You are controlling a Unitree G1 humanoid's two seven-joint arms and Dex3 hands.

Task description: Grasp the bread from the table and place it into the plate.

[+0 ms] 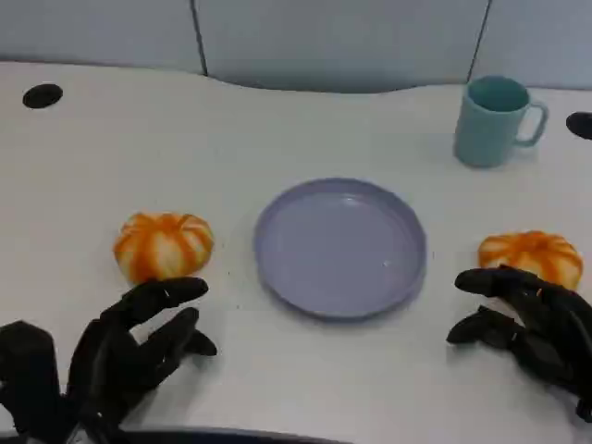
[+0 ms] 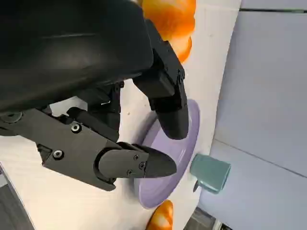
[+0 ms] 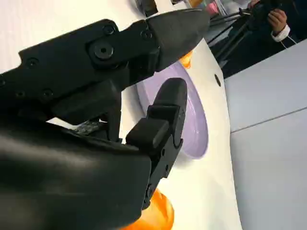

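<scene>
- Lavender is the colour of the plate [image 1: 340,248], and it sits bare in the middle of the white desk [image 1: 277,120]; I'll place everything else from it.
- Well to the left of the plate lies one bread [image 1: 164,245], a round orange bun with pale stripes running down from its top, pumpkin-like, glossy and whole. It rests on the desk, apart from the plate.
- Nearer the robot than that bun, and left of the plate, is the left robot hand [image 1: 129,347]. Its black fingers are spread and reach toward the bun, with one fingertip close under it, but it has hold of nothing.
- Beyond the plate and to its right stands a teal mug [image 1: 495,120], upright, handle turned away from the plate.
- Right of the plate lies a second bread [image 1: 531,256] of the same striped orange look, also on the desk.
- Just in front of that bun is the right robot hand [image 1: 523,319], fingers apart and curved, nearly touching the bun yet gripping nothing.
- By my judgement the task has barely begun: no bread is grasped, none is in the plate, so the grasp, lift, carry and release all remain.
</scene>
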